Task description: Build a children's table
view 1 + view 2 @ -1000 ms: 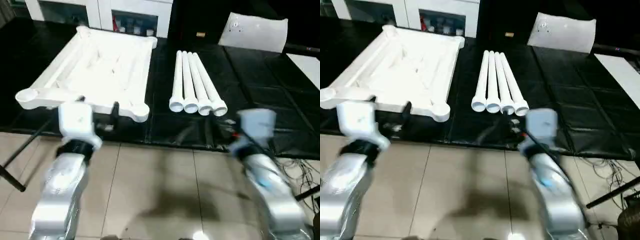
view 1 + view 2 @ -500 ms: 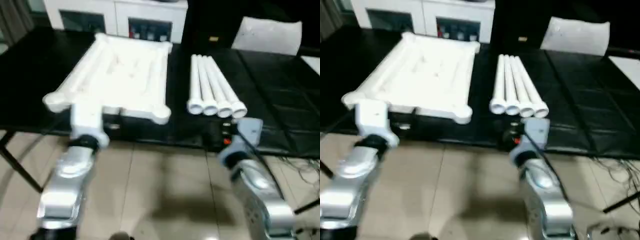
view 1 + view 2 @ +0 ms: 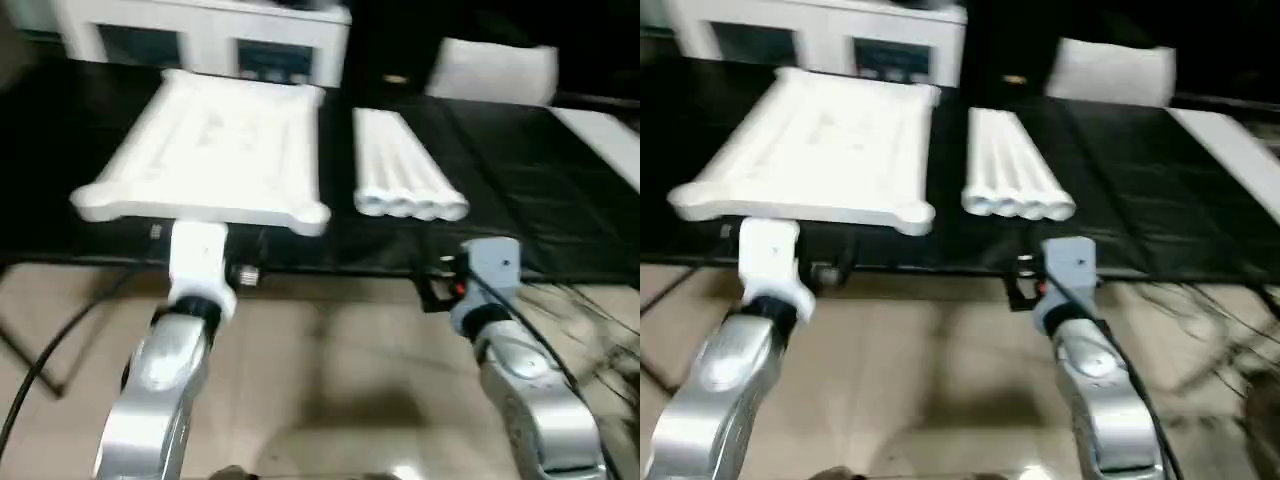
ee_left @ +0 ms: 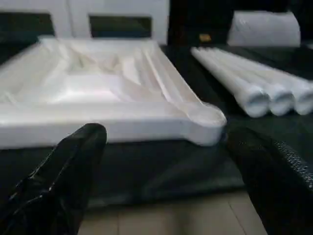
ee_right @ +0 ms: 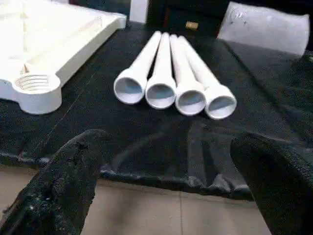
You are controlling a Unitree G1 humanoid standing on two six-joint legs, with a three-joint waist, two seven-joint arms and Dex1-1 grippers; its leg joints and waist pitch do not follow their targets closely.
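The white tabletop [image 3: 215, 150] lies underside up on the black table, its ribs and round corner sockets [image 5: 32, 83] showing. To its right, four white tube legs [image 3: 405, 180] lie side by side with their open ends [image 5: 173, 95] toward me. My left gripper [image 4: 166, 134] is open and empty, just off the table's front edge, facing the tabletop's near rim. My right gripper [image 5: 168, 139] is open and empty too, off the front edge and facing the legs' open ends. Neither gripper touches anything.
The black mat-covered table [image 3: 520, 180] has its front edge just ahead of both wrists. A white cabinet with glass doors [image 3: 200, 35] stands behind it. A flat white sheet [image 3: 490, 70] lies at the back right. Cables [image 3: 600, 320] trail over the tiled floor [image 3: 330, 370] on the right.
The whole picture has shifted and tilted, so the camera has moved. Both arms stay at the table's front edge with their grippers open. The tabletop and legs lie as before.
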